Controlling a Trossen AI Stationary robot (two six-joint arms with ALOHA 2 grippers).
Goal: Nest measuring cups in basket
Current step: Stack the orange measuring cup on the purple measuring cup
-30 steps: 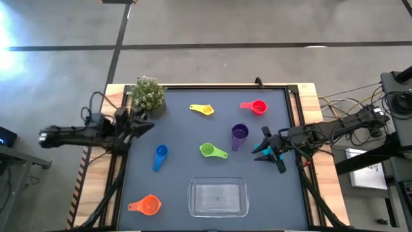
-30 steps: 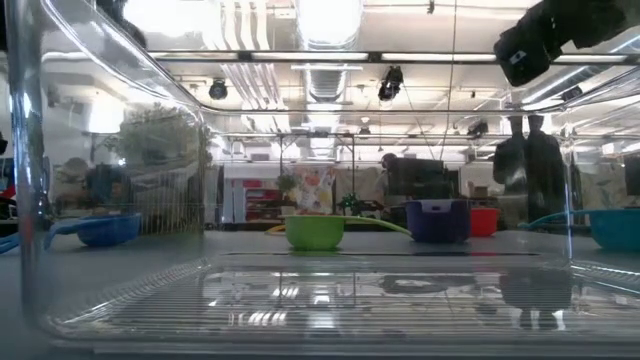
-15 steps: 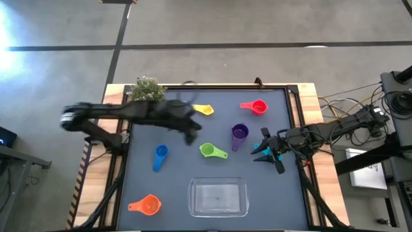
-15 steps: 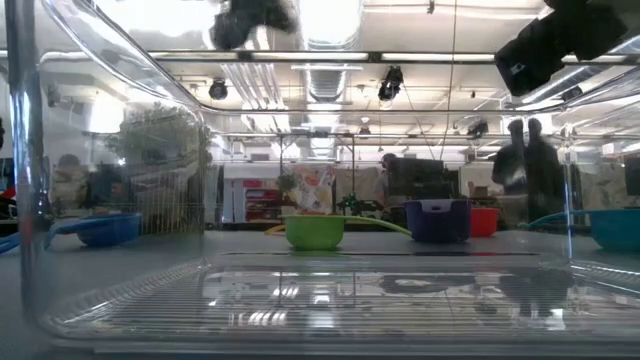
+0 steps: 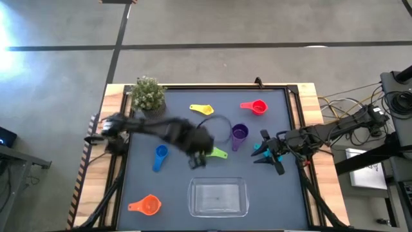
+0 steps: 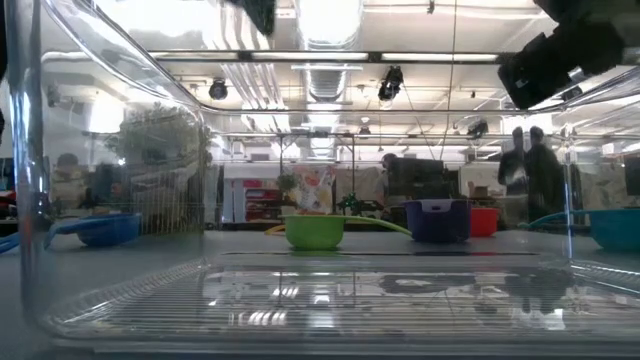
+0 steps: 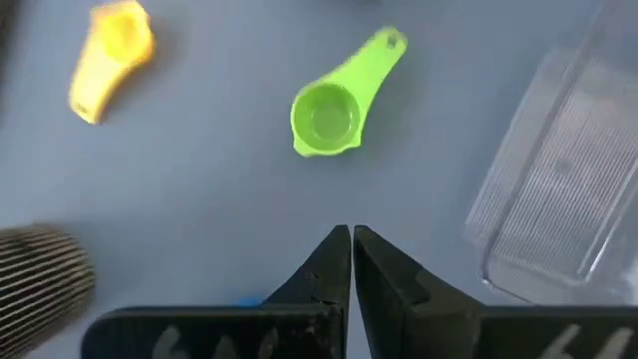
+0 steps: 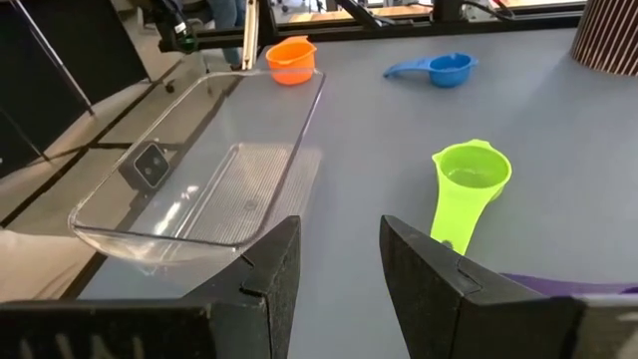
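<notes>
the left gripper (image 7: 351, 261) hangs clenched and empty high up near the green measuring cup (image 7: 329, 114) at mid table (image 5: 174, 193). the right gripper (image 8: 339, 261) waits released near the purple cup (image 5: 239, 133) (teal one just beside it). the clear basket (image 5: 217, 196) sits empty at the front edge.

The left arm (image 5: 164, 131) is smeared by blur in the high view, and most of the green measuring cup (image 5: 217, 153) is covered by it. The purple measuring cup (image 8: 573, 286) gets cut off at the right wrist view's edge.
</notes>
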